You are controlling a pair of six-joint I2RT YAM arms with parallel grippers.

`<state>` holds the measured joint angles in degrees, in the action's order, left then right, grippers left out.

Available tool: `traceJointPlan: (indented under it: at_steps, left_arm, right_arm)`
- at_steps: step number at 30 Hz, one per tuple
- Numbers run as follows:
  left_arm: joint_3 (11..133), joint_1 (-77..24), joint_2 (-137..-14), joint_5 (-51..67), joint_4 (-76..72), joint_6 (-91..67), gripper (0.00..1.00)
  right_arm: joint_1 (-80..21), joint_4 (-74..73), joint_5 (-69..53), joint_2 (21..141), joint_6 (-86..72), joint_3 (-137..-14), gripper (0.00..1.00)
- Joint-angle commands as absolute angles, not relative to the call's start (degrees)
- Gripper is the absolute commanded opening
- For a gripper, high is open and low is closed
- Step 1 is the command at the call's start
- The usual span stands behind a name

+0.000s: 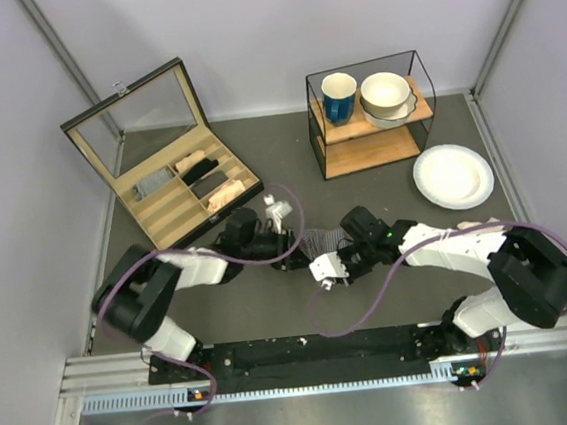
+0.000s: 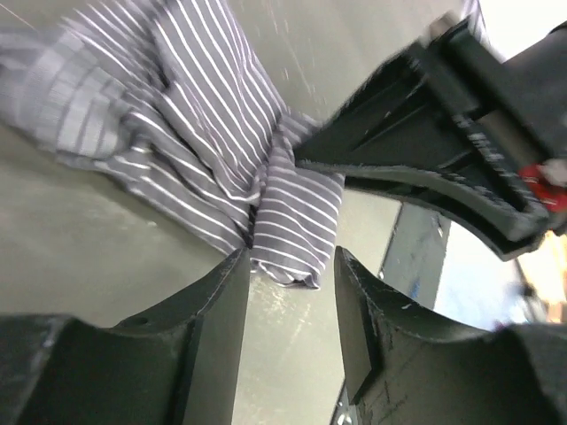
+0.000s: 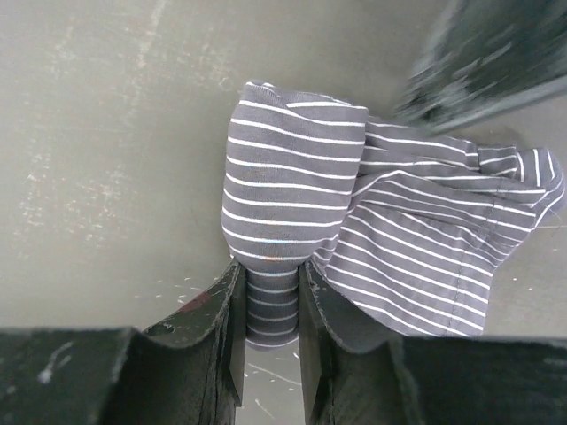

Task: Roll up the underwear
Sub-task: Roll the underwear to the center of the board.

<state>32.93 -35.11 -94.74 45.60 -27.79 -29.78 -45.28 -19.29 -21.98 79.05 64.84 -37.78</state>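
The underwear (image 1: pixel 318 239), grey with thin white stripes, lies crumpled on the grey table between my two grippers. In the right wrist view my right gripper (image 3: pixel 268 274) is shut on a folded, rounded part of the underwear (image 3: pixel 292 186); the rest spreads loosely to the right. In the left wrist view my left gripper (image 2: pixel 288 261) is open, its fingertips on either side of a hanging end of the underwear (image 2: pixel 195 106), not pinching it. The right gripper's fingers (image 2: pixel 425 159) show there, holding the cloth from the other side. In the top view the left gripper (image 1: pixel 296 254) and right gripper (image 1: pixel 338 252) nearly meet.
An open wooden box (image 1: pixel 176 188) with a glass lid and fabric rolls stands at the back left. A wire shelf (image 1: pixel 369 114) with a blue mug and bowls stands at the back right. A white plate (image 1: pixel 453 176) lies beside it.
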Motion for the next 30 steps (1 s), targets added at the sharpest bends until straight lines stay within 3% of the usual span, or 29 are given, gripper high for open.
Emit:
traceJointPlan:
  at_steps: [1, 6, 12, 14, 17, 22, 30]
  left_arm:
    - [27.79, -32.35, -78.51, 36.06, -29.97, -23.22, 0.49]
    - [17.51, -32.43, -59.82, 29.71, -35.49, -15.14, 0.51]
    - [7.74, -35.94, -45.03, 35.07, -47.10, -3.64, 0.51]
    - [6.86, -41.36, -43.51, 33.15, -46.94, -0.46, 0.58]
    - [10.78, -50.14, -46.04, 28.58, -40.19, 9.47, 0.62]
    - [21.16, -60.88, -61.32, 17.78, -22.09, 23.27, 0.64]
    - [34.09, -64.69, -79.78, 11.34, -12.66, 33.13, 0.66]
  right_arm:
    - [-42.20, -32.30, -27.66, 82.44, 59.43, -42.35, 0.15]
    - [-34.64, -46.73, -39.98, 92.26, 58.45, -52.35, 0.13]
    - [-29.98, -61.69, -48.16, 108.42, 58.45, -62.30, 0.15]
    - [-29.10, -63.80, -49.04, 111.69, 58.62, -63.45, 0.15]
    - [-27.86, -65.83, -50.01, 114.52, 57.75, -65.30, 0.17]
    - [-27.69, -65.83, -48.87, 115.40, 55.90, -66.18, 0.20]
    - [-27.68, -65.74, -47.81, 115.49, 55.55, -66.27, 0.22]
